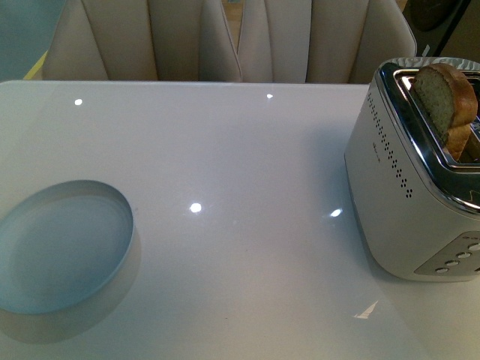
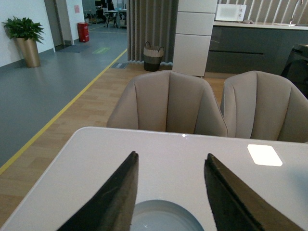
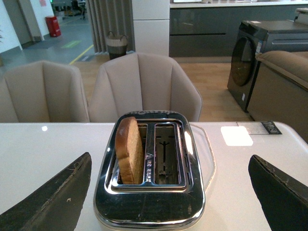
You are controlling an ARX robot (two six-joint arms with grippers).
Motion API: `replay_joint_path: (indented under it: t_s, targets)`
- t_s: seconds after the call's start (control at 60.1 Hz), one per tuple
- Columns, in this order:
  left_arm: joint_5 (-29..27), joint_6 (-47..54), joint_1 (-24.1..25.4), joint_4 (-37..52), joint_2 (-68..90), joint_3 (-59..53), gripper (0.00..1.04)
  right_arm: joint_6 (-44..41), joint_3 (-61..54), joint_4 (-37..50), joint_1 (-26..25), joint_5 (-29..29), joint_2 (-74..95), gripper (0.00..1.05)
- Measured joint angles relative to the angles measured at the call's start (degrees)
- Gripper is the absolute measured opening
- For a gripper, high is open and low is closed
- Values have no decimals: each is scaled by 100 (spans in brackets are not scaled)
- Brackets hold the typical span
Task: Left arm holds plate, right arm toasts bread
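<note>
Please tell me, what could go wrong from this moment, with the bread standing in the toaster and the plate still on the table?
1. The bread stands high in one slot of the toaster; the chrome rim is close beside it, so the open right end effector could strike metal or crush the slice.
2. The plate lies flat on the glossy table, far from the toaster. The open left end effector may push it sliding instead of gripping its low rim.

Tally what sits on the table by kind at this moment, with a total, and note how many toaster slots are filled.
Plate: 1
Toaster: 1
Bread slice: 1, standing in one of the toaster's 2 slots; the other slot is empty
Total: 3 things on the white table
</note>
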Motion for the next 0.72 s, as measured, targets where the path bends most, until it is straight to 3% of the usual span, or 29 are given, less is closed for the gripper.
replay_joint_path:
  t_s: [0.1, 0.166, 0.715]
  targets:
    - [0, 0, 0, 0, 0, 0, 87, 0, 0, 0, 0, 0, 2, 96]
    - [0, 2, 0, 0, 0, 0, 98, 0, 0, 0, 0, 0, 0, 96]
    - [0, 11, 0, 0, 0, 0, 98, 0, 0, 0, 0, 0, 0, 96]
